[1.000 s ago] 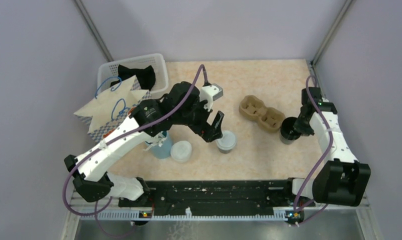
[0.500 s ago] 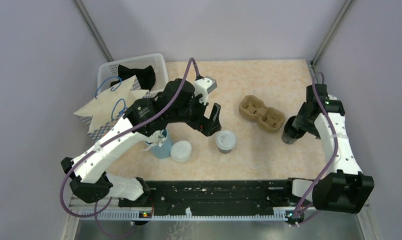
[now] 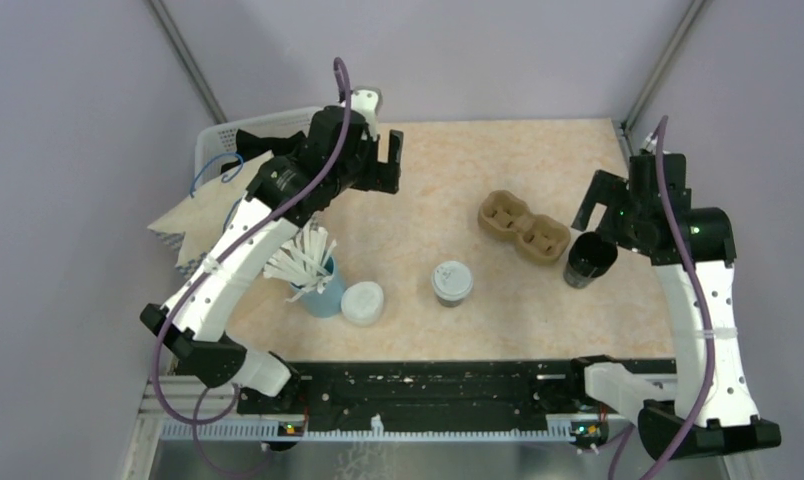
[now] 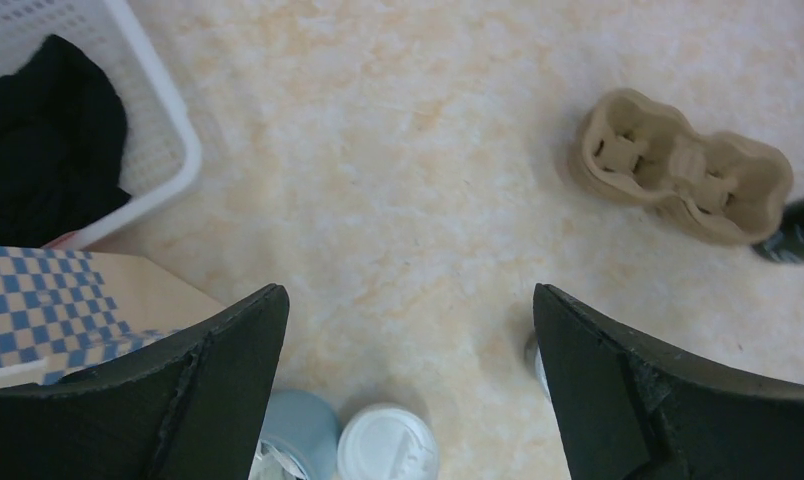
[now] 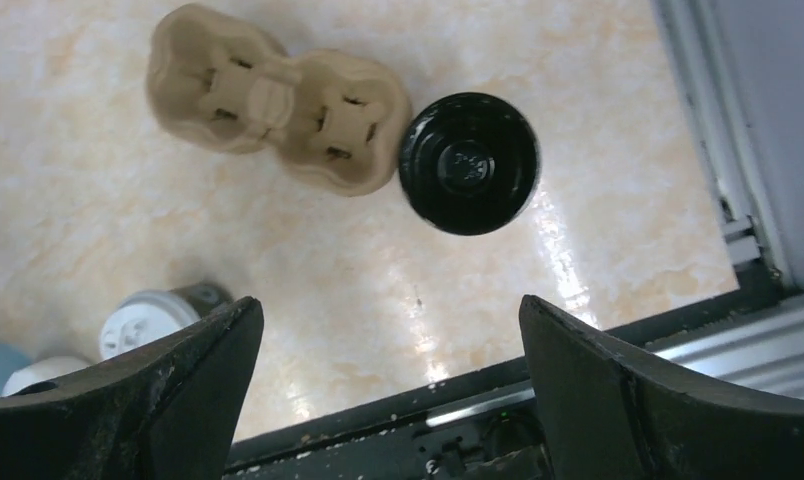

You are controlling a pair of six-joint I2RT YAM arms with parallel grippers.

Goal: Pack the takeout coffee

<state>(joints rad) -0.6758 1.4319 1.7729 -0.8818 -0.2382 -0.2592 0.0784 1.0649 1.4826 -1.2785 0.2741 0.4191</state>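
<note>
The takeout coffee (image 3: 451, 282), a dark cup with a greyish-white lid, stands upright near the table's middle front. It also shows at the lower left in the right wrist view (image 5: 143, 320), and as a sliver behind a finger in the left wrist view (image 4: 531, 358). My left gripper (image 3: 388, 165) hangs open high beside the basket, far from the coffee, with nothing between its jaws (image 4: 408, 295). My right gripper (image 3: 630, 195) is open and empty (image 5: 388, 305), raised above the lidless black cup (image 5: 468, 163).
A tan two-cup carrier (image 3: 523, 227) lies next to the black cup (image 3: 588, 258). A loose white lid (image 3: 362, 302) and a light blue cup of straws (image 3: 313, 275) stand left of the coffee. A white basket (image 3: 318, 125) with black cloth and a checkered paper bag (image 3: 218, 215) fill the back left.
My left arm rose and swung back from the coffee toward the basket. My right gripper opened, let go of the black cup and lifted above it.
</note>
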